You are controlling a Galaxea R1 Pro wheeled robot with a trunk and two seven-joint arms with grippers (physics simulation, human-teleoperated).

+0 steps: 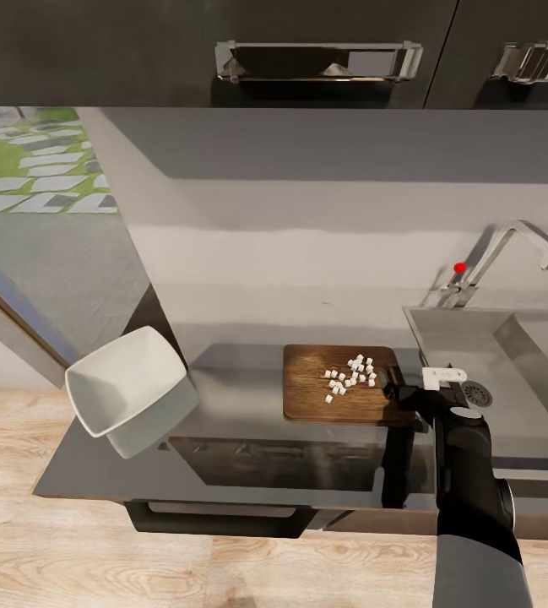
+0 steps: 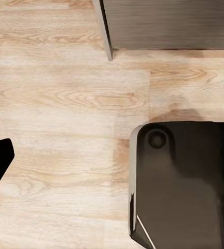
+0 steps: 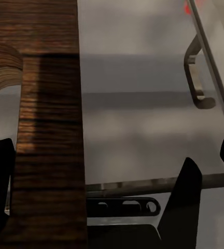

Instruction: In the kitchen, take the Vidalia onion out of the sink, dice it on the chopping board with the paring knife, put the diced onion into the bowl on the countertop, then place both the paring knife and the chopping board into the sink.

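Right hand (image 1: 402,390) clamped on chopping board (image 1: 324,397) edge — diced onion (image 1: 351,376) on top, bowl (image 1: 126,390) apart.

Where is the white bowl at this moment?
In the head view the bowl sits tilted at the left end of the countertop, left of the chopping board that carries the diced onion.

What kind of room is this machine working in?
A kitchen, most likely: a steel sink with a bent tap, a chopping board with diced white pieces, and a countertop below wall cabinets.
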